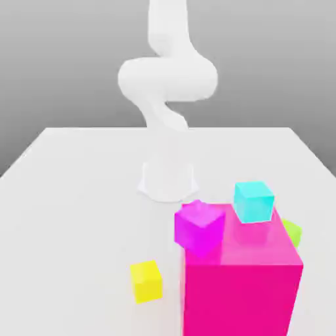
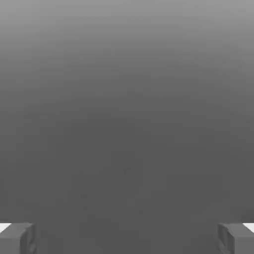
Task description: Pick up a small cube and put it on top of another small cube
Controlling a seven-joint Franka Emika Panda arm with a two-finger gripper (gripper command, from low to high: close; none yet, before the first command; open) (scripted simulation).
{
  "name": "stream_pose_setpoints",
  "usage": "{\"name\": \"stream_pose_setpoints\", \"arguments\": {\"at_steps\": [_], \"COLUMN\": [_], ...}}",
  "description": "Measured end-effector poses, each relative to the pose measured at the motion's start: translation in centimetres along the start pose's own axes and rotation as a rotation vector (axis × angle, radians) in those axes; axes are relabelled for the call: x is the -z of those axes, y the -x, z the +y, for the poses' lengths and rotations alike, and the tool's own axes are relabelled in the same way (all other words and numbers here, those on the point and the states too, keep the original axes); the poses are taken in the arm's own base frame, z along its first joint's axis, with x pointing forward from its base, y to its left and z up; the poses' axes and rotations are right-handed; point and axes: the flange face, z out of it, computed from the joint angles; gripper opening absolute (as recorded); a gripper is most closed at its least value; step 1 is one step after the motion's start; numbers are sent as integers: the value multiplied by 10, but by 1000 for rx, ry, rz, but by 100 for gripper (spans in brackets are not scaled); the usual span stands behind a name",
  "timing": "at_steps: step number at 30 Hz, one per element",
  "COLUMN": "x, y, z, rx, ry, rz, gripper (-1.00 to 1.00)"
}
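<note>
- The arm is white and rises from a base standing on the white bench.
- The fingers are set wide, one at each side of the hand view, with nothing between them.
- The big hot-pink cube stands on the bench at the exterior view's right, nearer the camera than the base.
- The small lime-green cube is located just past the big cube's edge on the exterior view's right; the big cube partly hides it.
- The cyan cube appears over the far part of the big cube's top face.
- The magenta cube appears at that top face's edge on the exterior view's left, corner toward the camera.
- The small yellow cube rests on the bench, apart from the big cube, toward the exterior view's left.
</note>
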Motion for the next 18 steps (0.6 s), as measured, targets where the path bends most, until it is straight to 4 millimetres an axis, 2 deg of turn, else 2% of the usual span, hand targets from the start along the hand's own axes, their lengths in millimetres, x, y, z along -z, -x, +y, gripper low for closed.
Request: {"name": "stream_pose_setpoints", "arguments": {"at_steps": [4,9,13,18], "x": [-81,-177,-233,-276], "y": [50,147,239,356], "z": [-19,-23,-8,37], "rx": [64,171,273,418], "ry": [13,79,147,246], "rz": [-152,-328,-451,-579], "gripper": [0,0,0,0]}}
